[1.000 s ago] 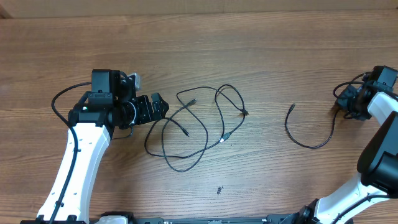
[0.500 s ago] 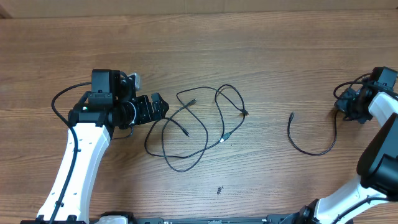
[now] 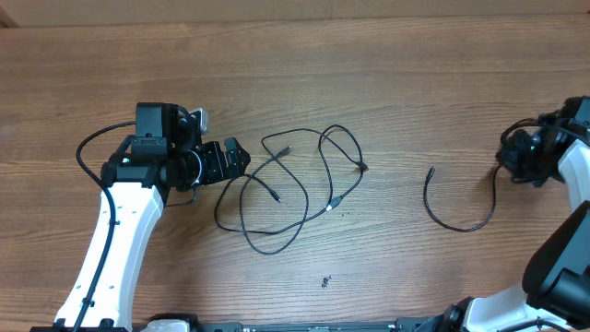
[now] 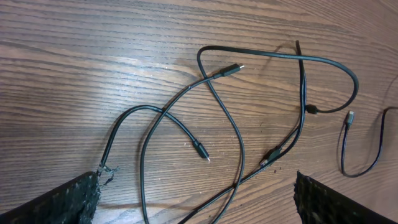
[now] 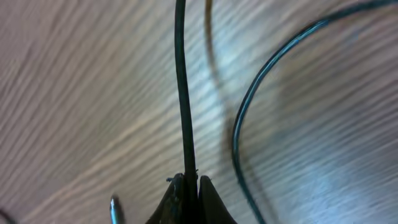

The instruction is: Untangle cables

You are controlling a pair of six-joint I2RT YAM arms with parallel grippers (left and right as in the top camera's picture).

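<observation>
So the cables: most of them sit in a tangled bunch (image 3: 295, 184) around the middle of the table (image 3: 387, 74). The thin black loops cross over each other, and a few small plug ends poke out. The left wrist view shows one silver-tipped plug (image 4: 235, 68) near the top of the pile.

One loose cable (image 3: 458, 221) lies off to the right, well apart from the bunch. It curves like a U, with its free plug end pointing away from the robot.

The other end of it runs up into the right gripper (image 3: 507, 166). That one is pinched fully closed on the cord, and the right wrist view shows the black line coming straight out from between the fingertips.

The left gripper (image 3: 238, 157) sits just left of the bunch. It is spread as wide as it goes and holds nothing, with the cables on the table in front of it.

The surface is brown wood-grain planks, pretty plain. There's one small dark speck (image 3: 324, 281) nearer the robot's side. A paler strip runs along the far edge, and I can't tell anything more about the room.
</observation>
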